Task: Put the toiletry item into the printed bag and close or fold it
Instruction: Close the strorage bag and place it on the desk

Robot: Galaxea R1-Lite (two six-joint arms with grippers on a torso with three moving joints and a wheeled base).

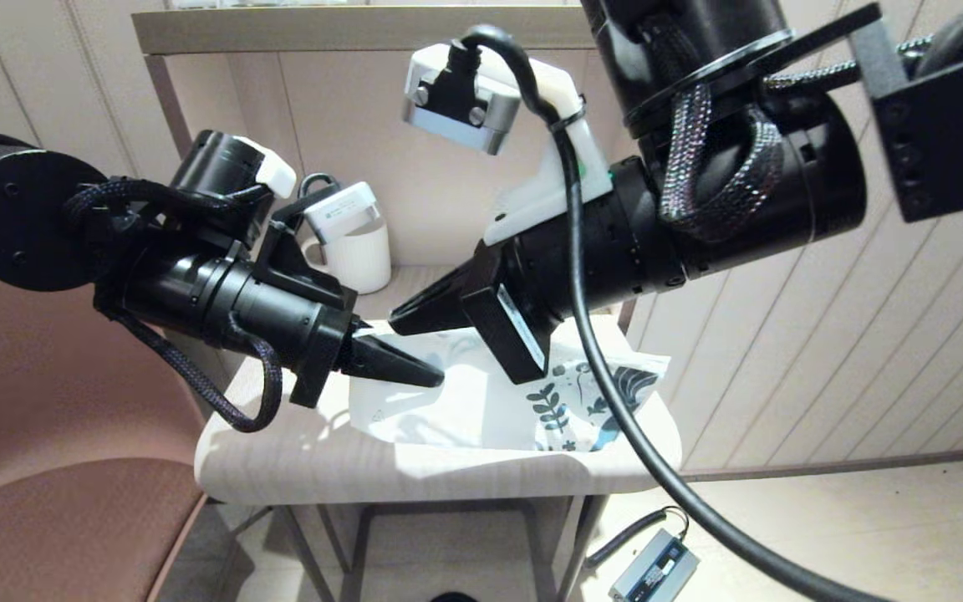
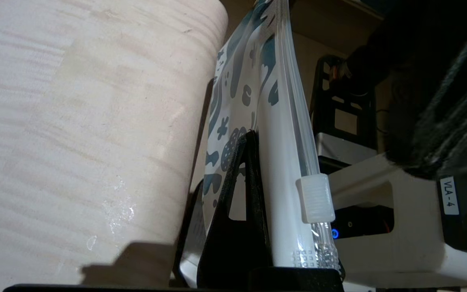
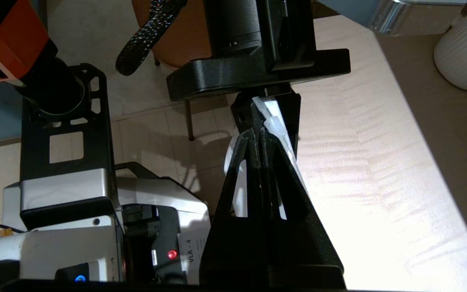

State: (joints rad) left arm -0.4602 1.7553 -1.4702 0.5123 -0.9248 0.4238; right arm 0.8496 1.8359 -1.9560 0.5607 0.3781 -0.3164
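The printed bag (image 1: 481, 401) lies across the small table, its teal leaf print at the right end. My left gripper (image 1: 435, 378) is shut on the bag's left end. In the left wrist view the bag (image 2: 282, 162) runs edge-on past my left gripper (image 2: 233, 142), with a pale zip slider (image 2: 314, 198) on its ribbed top strip. My right gripper (image 1: 398, 320) reaches in from the right and is shut on the bag's top edge. The right wrist view shows the right gripper (image 3: 260, 132) closed just behind the slider (image 3: 273, 121). The toiletry item is hidden.
A white ribbed mug (image 1: 360, 251) stands at the back of the pale wooden table (image 1: 298, 460) and appears in the right wrist view as the mug (image 3: 466, 52). A brown chair (image 1: 47, 518) sits to the left. A small grey device (image 1: 653, 568) lies on the floor.
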